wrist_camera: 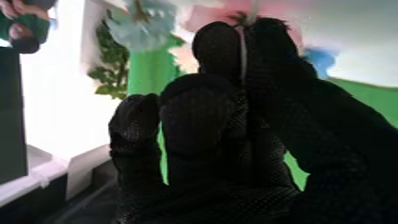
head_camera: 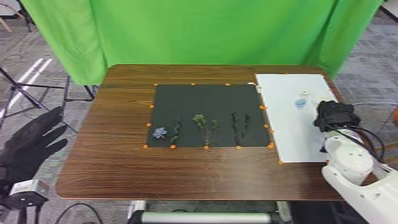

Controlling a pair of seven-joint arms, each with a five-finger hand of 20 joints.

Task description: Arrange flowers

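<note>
**Stem in line with the fingers**

At frame right in the head view, I have the right hand [head_camera: 338, 115] clamped on a thin pale stem [wrist_camera: 243, 55], lengthwise along its fingers; the blue flower [head_camera: 300, 103] lies just to its left.

Worktop [head_camera: 178, 175]: broad passage along near edge, narrower strip left of black mat [head_camera: 204, 93].
Mat, far half: open room above.
Mat, near half: row of obstacles, namely bluish bloom [head_camera: 160, 132], green sprigs [head_camera: 200, 120], dark stems [head_camera: 234, 125]; slim gaps between.
White sheet [head_camera: 298, 142]: near part passable; pale blue flower [head_camera: 300, 102] and right robot hand [head_camera: 336, 114] obstruct outer side.
Green curtain [head_camera: 222, 30]: barrier beyond far edge.
</note>
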